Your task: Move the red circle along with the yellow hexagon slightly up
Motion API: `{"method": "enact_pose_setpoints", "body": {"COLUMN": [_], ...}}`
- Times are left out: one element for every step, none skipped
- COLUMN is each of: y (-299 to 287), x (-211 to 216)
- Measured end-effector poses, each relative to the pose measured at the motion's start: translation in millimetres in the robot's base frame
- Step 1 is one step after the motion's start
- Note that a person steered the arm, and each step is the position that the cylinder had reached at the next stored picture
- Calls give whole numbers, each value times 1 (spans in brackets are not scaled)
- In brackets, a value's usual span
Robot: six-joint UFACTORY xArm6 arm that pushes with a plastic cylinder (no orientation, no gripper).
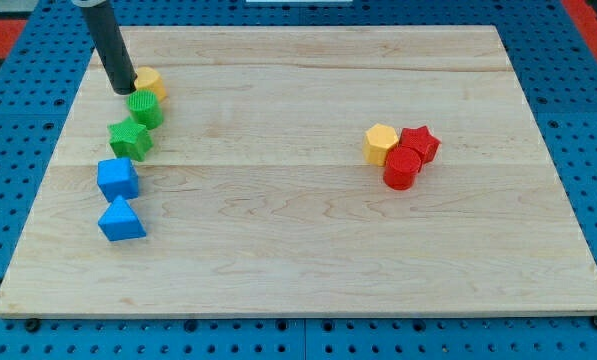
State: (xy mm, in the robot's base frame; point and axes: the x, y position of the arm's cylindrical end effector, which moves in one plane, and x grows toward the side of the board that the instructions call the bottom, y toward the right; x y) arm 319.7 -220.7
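Wooden board (pixel 308 260) holds red circle (pixel 402 168) touching yellow hexagon (pixel 381 143); my tip (pixel 124 90), a bare rod, grips nothing.

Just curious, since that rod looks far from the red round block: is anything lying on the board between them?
Yes. In the camera view, the green cylinder and the yellow hexagon lie between my tip at top left and the red circle at right.

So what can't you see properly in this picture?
- Yellow block at the view's top left: my rod covers its left side, so its shape is unclear, and whether my tip touches it.
- Red star: the red circle hides its lower part.
- My rod's upper end: cut off by the view's top edge.
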Motion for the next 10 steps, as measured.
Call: {"method": "enact_pose_setpoints", "body": {"y": [14,19,6,20,115,201,262,304,379,424], "x": [0,0,-44,-92,-92,-80,-49,9,58,109]}}
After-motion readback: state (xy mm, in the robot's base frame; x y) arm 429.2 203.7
